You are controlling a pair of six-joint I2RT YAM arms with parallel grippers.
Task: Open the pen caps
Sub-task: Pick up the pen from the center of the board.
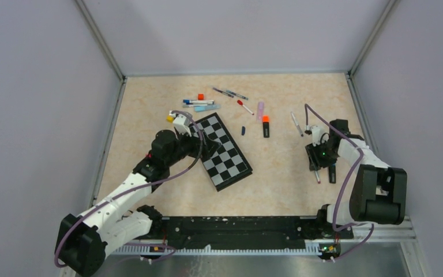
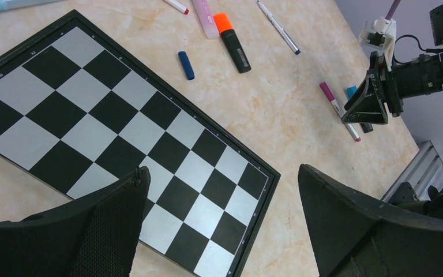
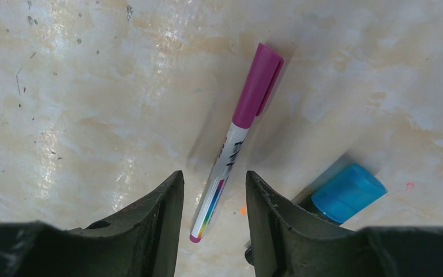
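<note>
A white pen (image 3: 222, 173) with a magenta cap (image 3: 258, 86) lies on the table. My right gripper (image 3: 214, 173) is open, its jaws straddling the pen's rear end with a small gap on each side. Beside it lies a black marker with a blue cap (image 3: 348, 191). From above, the right gripper (image 1: 316, 163) sits at the table's right side. My left gripper (image 2: 222, 169) hangs wide open and empty over the chessboard (image 2: 92, 109). A loose dark blue cap (image 2: 186, 64) lies near a black highlighter with an orange cap (image 2: 223, 22).
At the back lie several capped pens (image 1: 199, 103), a small red cube (image 1: 201, 96), a yellow block (image 1: 169, 118), a lilac highlighter (image 1: 260, 108) and a thin pen (image 1: 296, 123). The chessboard (image 1: 226, 151) lies at an angle left of centre. Walls enclose the table.
</note>
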